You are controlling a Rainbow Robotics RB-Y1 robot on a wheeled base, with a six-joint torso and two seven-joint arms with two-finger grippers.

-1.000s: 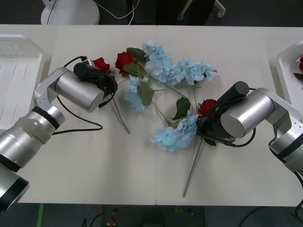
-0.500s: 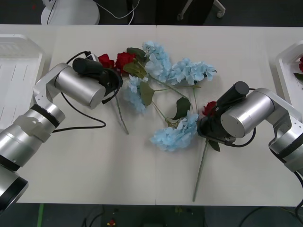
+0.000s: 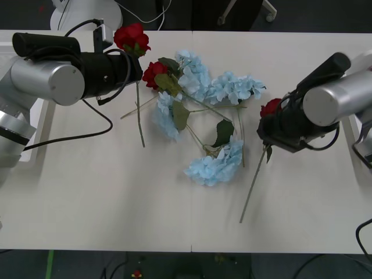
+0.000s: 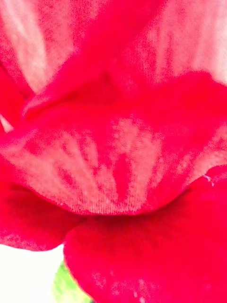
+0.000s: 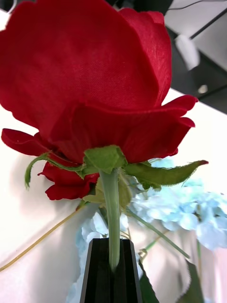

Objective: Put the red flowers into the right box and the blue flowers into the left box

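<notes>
Here both arms carry a red rose clear of the table; the left gripper (image 5: 111, 265) is clamped on the thin stem just under its rose (image 3: 131, 37), the long stem dangling below. The right gripper (image 3: 273, 125) has its rose (image 3: 271, 107) pressed against the camera — those fingers are closed. Likely risk: a trailing stem snags the blue flowers (image 3: 218, 165) beside it, or the stem slips between narrow pads.
</notes>
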